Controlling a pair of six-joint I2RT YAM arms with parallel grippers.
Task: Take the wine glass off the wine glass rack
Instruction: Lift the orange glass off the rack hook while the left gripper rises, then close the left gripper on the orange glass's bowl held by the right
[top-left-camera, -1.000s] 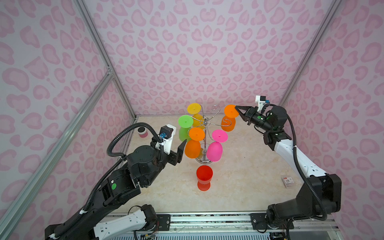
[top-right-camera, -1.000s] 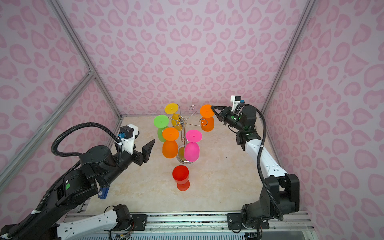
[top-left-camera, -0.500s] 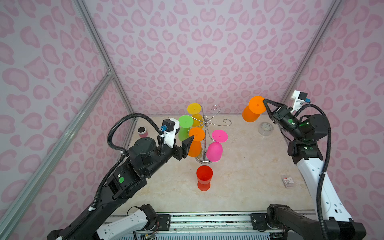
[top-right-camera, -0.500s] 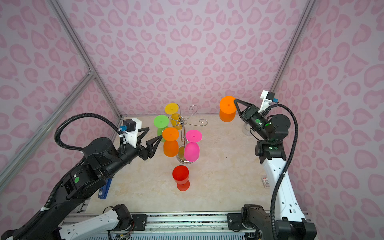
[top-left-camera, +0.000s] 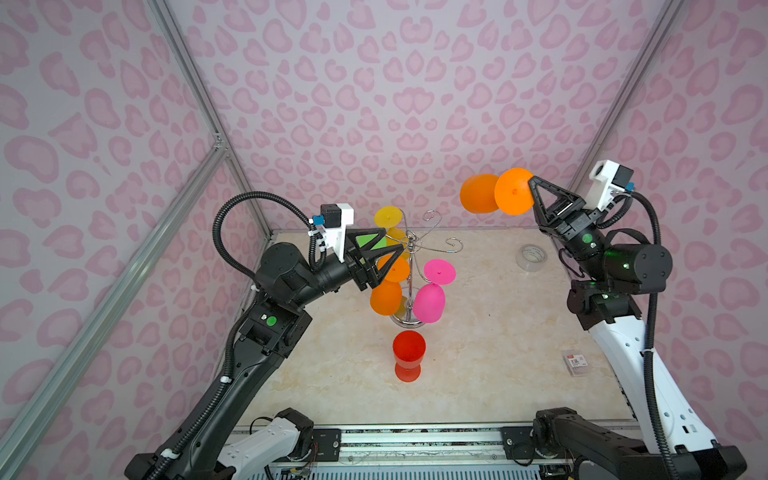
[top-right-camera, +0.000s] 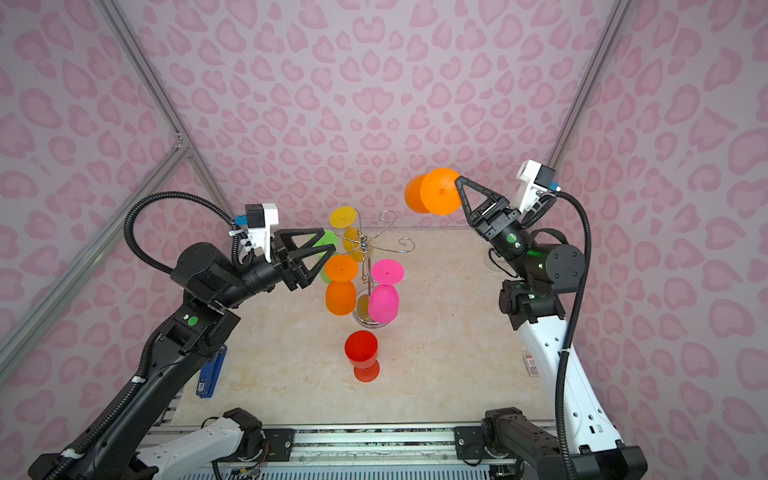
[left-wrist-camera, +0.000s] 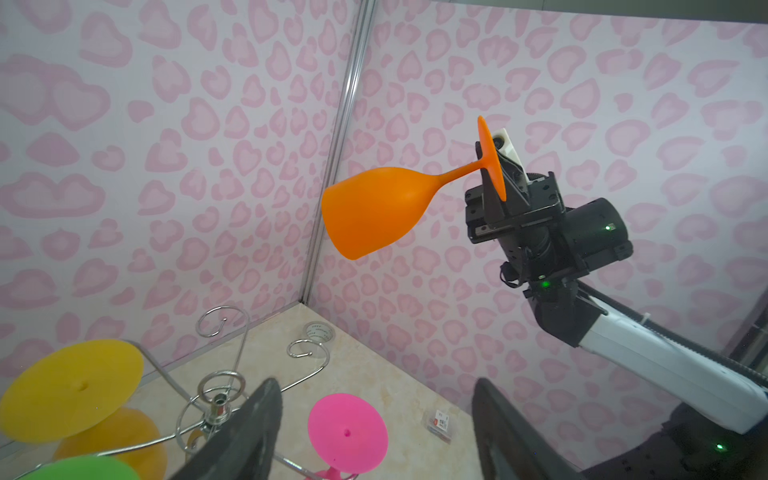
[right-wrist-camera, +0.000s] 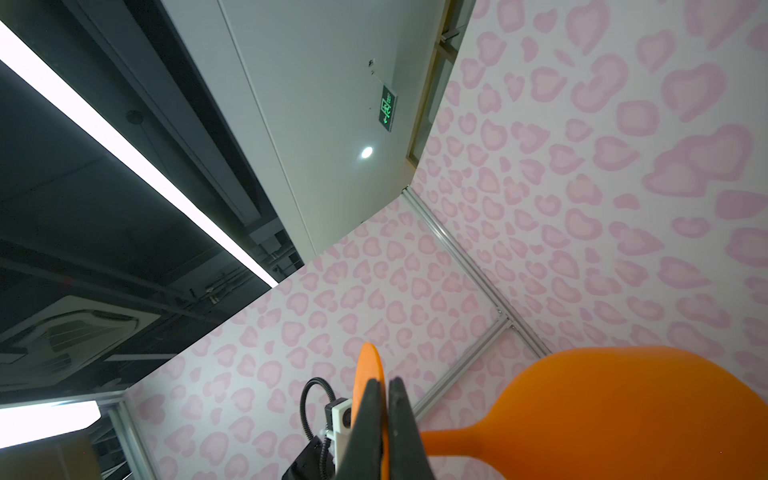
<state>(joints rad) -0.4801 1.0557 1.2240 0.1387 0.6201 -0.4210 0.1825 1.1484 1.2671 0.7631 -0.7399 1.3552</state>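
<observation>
Well, in both top views my right hand (top-left-camera: 531, 180) was clenched on the foot of the orange wine glass (top-left-camera: 478, 193). It held the glass high near the far right corner of the bench (top-left-camera: 498, 332), well apart from the wine glass rack (top-left-camera: 410, 253) standing mid-bench. I judged the flat foot was the only part a hanging glass offered. My left hand (top-right-camera: 329, 239) hung released just beside a second orange glass (top-right-camera: 340, 296) on the rack, probably lined up for it.

In the left wrist view the held glass lay almost sideways, and my left fingers (left-wrist-camera: 245, 432) stood wide apart with nothing between them.

In the right wrist view the two fingers were pressed together on the edge of the orange foot.

A second before, that glass had sat at one of the rack's curled arms. Since then it had come up and out towards the corner and tipped over, while the left hand had risen a little and turned beside the rack.
</observation>
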